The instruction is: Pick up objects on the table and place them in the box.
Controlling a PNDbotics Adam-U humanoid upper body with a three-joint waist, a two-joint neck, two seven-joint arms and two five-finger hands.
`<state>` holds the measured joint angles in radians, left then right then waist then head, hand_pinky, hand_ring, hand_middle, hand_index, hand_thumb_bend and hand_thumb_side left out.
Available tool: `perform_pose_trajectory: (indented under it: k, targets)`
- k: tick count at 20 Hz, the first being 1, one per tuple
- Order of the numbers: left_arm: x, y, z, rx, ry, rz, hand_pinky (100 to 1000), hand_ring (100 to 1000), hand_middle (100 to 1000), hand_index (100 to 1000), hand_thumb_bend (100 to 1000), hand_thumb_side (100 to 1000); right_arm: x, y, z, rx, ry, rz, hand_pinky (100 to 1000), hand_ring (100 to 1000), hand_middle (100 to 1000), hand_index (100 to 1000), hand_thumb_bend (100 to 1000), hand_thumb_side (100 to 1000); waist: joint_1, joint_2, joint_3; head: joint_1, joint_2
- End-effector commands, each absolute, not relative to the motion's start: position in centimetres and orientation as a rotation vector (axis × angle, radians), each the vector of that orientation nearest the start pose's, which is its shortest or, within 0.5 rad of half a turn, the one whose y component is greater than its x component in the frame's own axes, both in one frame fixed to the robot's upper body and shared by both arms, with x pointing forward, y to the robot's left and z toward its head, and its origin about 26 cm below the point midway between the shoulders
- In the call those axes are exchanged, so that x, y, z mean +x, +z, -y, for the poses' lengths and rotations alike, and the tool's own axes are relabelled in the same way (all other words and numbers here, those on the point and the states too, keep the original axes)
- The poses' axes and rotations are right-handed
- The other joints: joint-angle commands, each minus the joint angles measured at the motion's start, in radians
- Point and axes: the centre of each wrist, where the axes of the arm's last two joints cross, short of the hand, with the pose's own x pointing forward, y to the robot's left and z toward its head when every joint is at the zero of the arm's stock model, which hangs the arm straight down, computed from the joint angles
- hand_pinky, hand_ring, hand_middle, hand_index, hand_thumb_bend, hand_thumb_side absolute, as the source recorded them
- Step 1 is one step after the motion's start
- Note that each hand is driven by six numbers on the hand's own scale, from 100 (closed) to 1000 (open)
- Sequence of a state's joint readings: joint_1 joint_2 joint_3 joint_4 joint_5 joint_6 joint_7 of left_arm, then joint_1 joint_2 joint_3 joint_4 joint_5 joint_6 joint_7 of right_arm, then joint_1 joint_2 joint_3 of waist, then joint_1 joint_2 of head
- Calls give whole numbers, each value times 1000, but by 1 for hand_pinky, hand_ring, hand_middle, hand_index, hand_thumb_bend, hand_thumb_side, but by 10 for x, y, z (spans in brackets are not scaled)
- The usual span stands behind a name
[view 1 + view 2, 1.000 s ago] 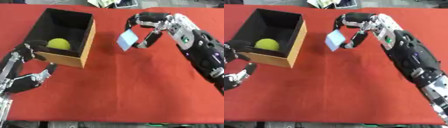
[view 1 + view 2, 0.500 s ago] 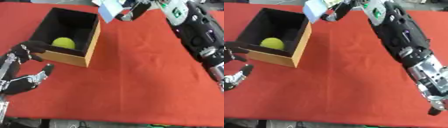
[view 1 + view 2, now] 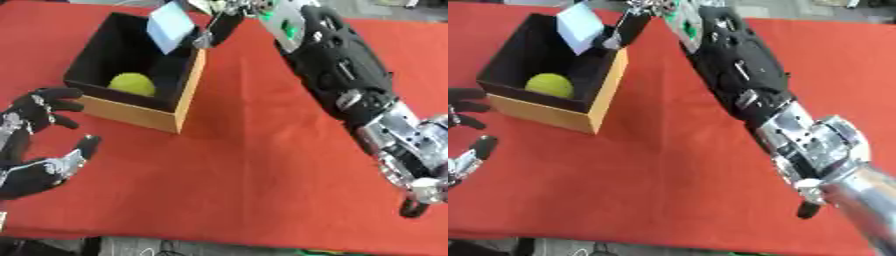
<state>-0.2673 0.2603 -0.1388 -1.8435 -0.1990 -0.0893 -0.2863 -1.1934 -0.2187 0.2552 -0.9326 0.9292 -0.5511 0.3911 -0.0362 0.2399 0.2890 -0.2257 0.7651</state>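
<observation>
The right hand [image 3: 220, 22] reaches in from the upper right to the far right corner of the box [image 3: 185, 102], its dark fingers curled and pinching a pale blue cube-shaped piece [image 3: 171, 26]. That piece sits tilted, over the box's open top at its far right side, above the dark interior; whether it touches the box wall is hard to say from here. Inside the box, toward its near wall, lies a yellow-green ball [image 3: 133, 83]. The box has a tan outer face and black lining and stands on the red tablecloth [image 3: 262, 165]. The left hand [image 3: 35, 150] sits just beside the box's near left corner, fingers spread and relaxed, holding nothing and not touching the box.
</observation>
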Motion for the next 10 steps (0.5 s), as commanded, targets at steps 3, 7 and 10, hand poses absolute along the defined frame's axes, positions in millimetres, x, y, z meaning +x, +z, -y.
perform_pose_trajectory:
  k: [3, 7, 10]
  targets:
    - [315, 146, -225, 41, -854, 2075, 629, 749, 766, 830, 435, 344, 470, 289, 103, 839, -2317, -2143, 813, 805, 828, 969, 542, 392, 3, -16, -3, -3, 5]
    - [315, 145, -226, 43, -850, 2071, 629, 749, 766, 830, 433, 344, 463, 297, 101, 853, -2225, -2150, 809, 805, 831, 966, 531, 376, 5, -19, -14, 2, 5]
    - [315, 144, -229, 55, -838, 2065, 629, 748, 766, 830, 433, 344, 458, 309, 111, 843, -2142, -2223, 799, 796, 815, 938, 473, 326, 10, -24, -37, 16, 5]
